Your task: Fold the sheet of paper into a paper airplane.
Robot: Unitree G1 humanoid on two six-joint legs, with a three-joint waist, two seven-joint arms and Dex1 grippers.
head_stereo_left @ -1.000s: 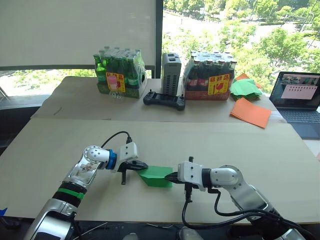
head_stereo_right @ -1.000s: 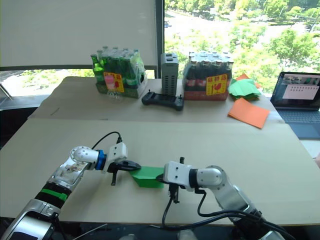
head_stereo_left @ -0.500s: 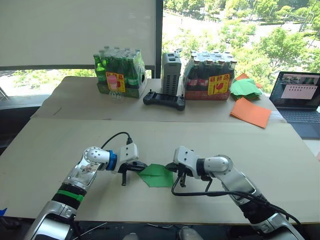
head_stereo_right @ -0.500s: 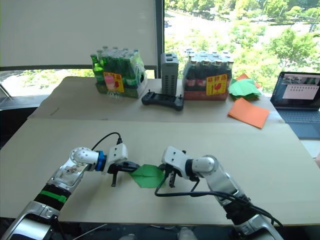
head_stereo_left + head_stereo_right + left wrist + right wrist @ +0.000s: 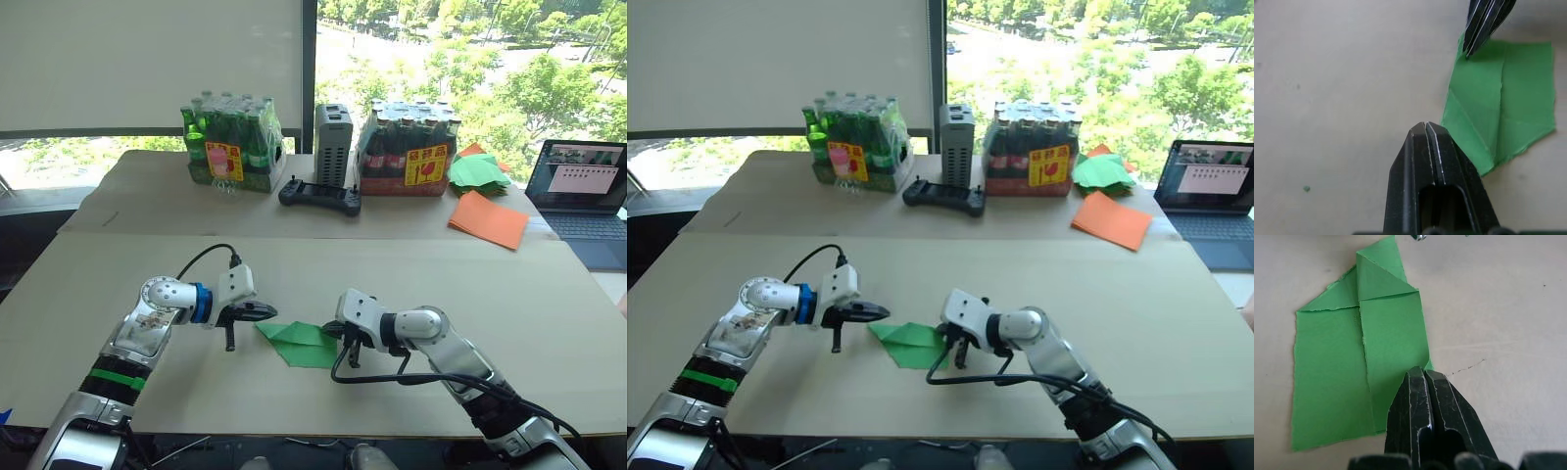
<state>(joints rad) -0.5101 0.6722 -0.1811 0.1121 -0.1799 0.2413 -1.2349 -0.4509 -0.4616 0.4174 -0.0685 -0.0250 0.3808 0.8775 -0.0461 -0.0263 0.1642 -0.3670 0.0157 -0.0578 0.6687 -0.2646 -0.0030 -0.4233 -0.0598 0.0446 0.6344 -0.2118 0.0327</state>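
Withdrawn slightly leftward since the earlier frame, the left gripper [image 5: 257, 313], fingers together and empty, hovers beside the bright green folded paper airplane [image 5: 302, 344] at lower centre, whose right edge the closed right gripper [image 5: 333, 336] apparently pins for creasing.

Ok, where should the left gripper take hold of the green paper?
Judging by its pose, grip the paper at its pointed tip, which faces the left gripper and lies nearest it. The paper lies flat, so come in low from the robot's left. The shut right gripper already sits on the opposite edge.
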